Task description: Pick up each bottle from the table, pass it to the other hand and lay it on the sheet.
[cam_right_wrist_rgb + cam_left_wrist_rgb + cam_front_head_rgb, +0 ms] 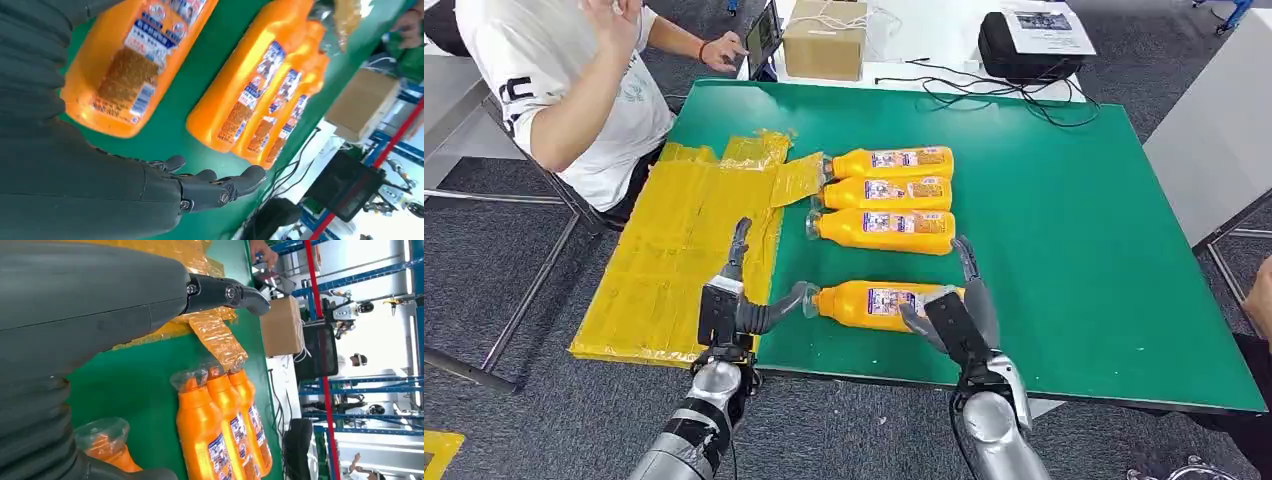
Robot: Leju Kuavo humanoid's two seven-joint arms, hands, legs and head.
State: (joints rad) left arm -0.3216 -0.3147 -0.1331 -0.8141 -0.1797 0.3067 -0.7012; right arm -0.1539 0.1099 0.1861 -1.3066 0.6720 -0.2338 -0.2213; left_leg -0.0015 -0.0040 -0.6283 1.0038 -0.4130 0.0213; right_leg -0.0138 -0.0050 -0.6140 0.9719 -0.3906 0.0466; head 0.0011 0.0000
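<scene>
The green tabletop (1074, 250) is the biggest thing here. A yellow sheet (664, 270) lies on its left side and hangs over the edge. A person in a white shirt (574, 90) sits beside the sheet. A brown box (825, 40) stands at the far end.

3 orange bottles (889, 193) lie side by side in the middle, caps toward the sheet. 1 more bottle (874, 302) lies alone near the front edge.

The right robot hand (959, 310) rests over this bottle's end, fingers spread, not gripping it. The left robot hand (739, 300) is open near the bottle's cap, holding nothing.
</scene>
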